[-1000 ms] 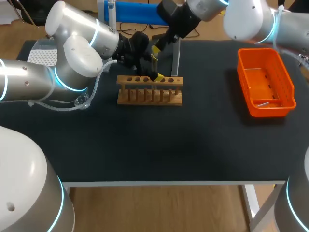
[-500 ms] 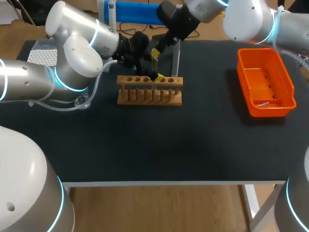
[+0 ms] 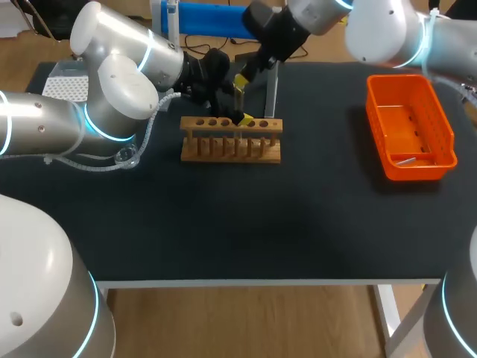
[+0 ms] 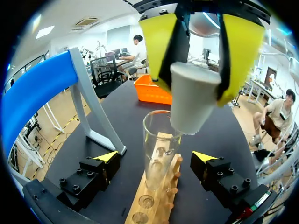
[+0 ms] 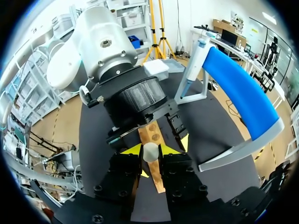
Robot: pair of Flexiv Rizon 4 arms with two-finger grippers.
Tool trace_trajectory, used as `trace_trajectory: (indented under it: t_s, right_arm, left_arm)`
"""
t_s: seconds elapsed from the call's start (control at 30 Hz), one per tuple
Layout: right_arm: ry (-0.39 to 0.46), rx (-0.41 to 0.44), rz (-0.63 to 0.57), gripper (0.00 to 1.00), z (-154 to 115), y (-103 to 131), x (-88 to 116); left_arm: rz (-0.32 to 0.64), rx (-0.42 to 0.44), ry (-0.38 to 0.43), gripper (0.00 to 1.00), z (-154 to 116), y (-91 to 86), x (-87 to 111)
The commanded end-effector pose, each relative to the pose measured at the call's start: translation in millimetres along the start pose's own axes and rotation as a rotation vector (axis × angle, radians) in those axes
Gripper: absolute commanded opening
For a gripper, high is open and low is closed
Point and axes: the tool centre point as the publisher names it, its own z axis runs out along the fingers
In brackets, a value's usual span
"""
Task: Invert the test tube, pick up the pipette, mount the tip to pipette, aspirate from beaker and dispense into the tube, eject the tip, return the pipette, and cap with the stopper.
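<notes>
Over the black worktop, working the capping step at the wooden rack, toward the far side and left of centre. Gripping the white stopper from two sides in the right claw, narrow end down, hovering just above the mouth of the test tube and not yet touching it. Flanking the tube with the left claw, fingers spread and standing apart from the glass on either side, gripping nothing.

Doing it well, by judgement:
- Centring the narrow end over the rim first, correcting the slight offset to one side showing in the left wrist view.
- Lowering straight along the tube's axis.
- Pressing gently, avoiding tilting the glass or dragging the rack.
- Releasing only after seating.

Looking at the tube: appearing as clear glass, standing upright in a rack hole, mouth up and open; failing to make out any liquid level inside.
</notes>
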Motion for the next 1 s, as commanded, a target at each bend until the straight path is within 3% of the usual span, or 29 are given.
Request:
trace_trajectory:
  t_s: [0.03,1.0]
  right_arm:
    - [-0.001,-0.004,-0.001,0.00,-2.6,-0.6,-0.9]
    - [0.005,0.011,-0.001,0.00,5.3,-6.4,3.5]
  left_arm:
    - [0.001,0.004,0.000,1.00,0.9,0.9,-0.2]
    - [0.001,0.004,0.000,1.00,0.9,0.9,-0.2]
